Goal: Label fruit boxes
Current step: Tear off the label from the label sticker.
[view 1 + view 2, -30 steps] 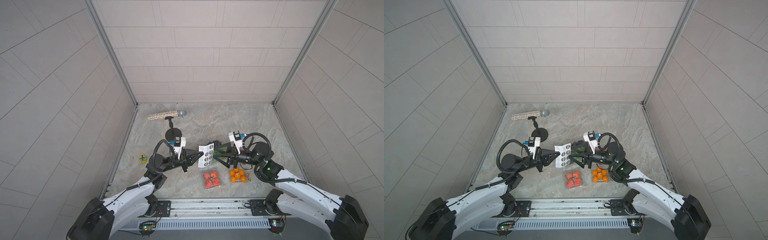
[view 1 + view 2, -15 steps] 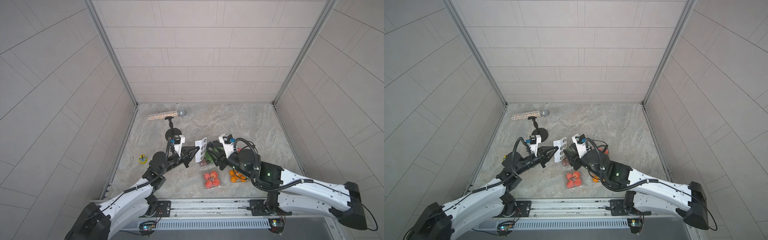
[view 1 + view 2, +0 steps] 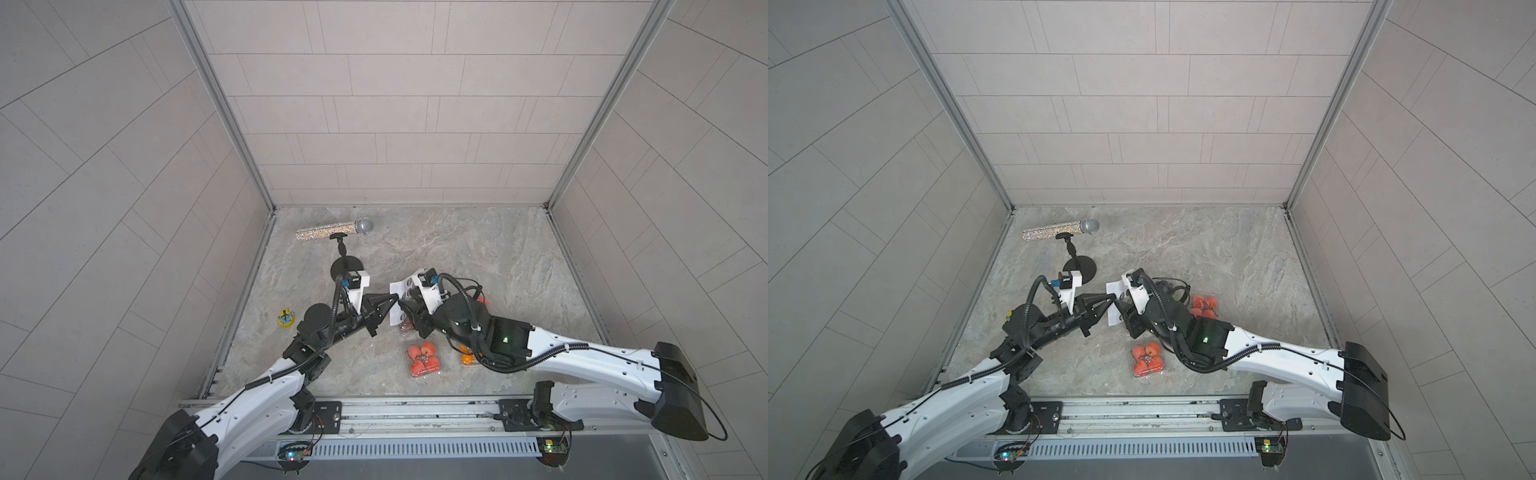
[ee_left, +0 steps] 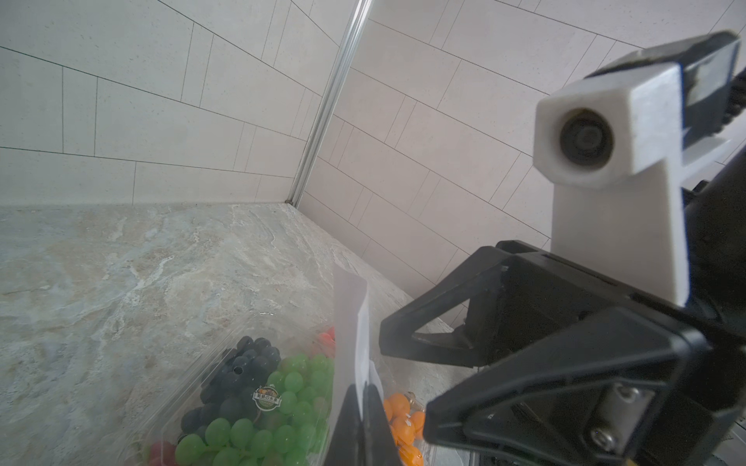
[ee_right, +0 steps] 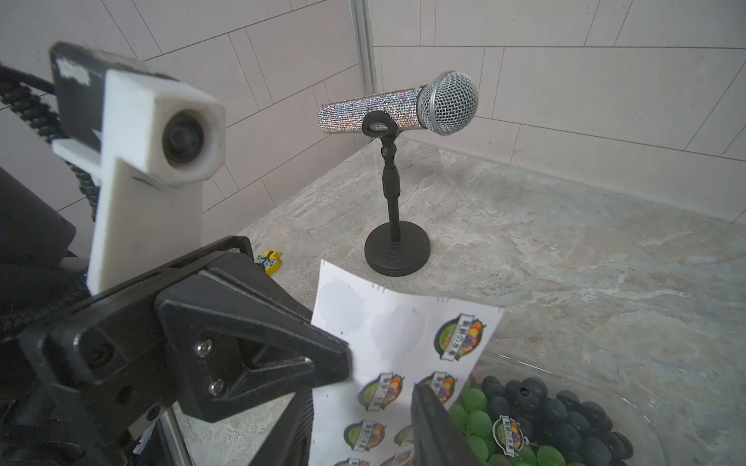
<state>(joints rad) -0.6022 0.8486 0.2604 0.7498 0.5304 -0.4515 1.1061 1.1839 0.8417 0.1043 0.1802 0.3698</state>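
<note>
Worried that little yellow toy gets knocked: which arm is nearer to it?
Left. The left arm passes close beside the yellow toy. The right arm stretches in from the opposite side of the table, beyond the sticker sheet.

The marbled grey-beige tabletop (image 3: 478, 257) carries a black microphone stand (image 3: 345, 266) toward the back left, its round base flat on the stone, and a small yellow toy (image 3: 285, 318) near the left wall. Clear boxes rest nearer the front: a red-fruit box (image 3: 423, 359), an orange box (image 3: 466, 358) just beside it and partly hidden, a second red-fruit box (image 3: 1204, 305) behind them, and a grape box (image 4: 250, 395).
</note>
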